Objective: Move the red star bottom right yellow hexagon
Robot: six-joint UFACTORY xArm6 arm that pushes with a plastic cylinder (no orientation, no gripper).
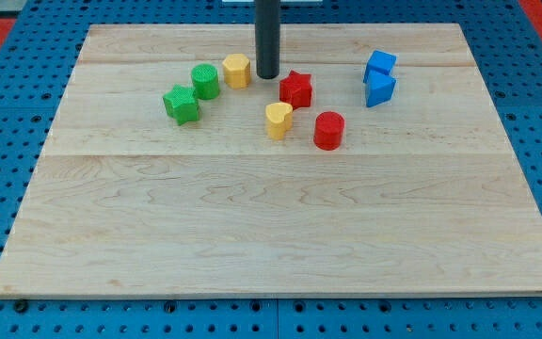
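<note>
The red star (295,88) lies on the wooden board (271,226) near the view's top middle. The yellow hexagon (237,71) lies to its upper left. My tip (267,75) stands between them, just right of the hexagon and just up-left of the star; I cannot tell whether it touches either. The rod rises out of the view's top.
A green cylinder (205,81) and a green star (182,104) lie left of the hexagon. A yellow heart (278,120) and a red cylinder (328,130) lie below the red star. Two blue blocks (379,77) sit at the upper right.
</note>
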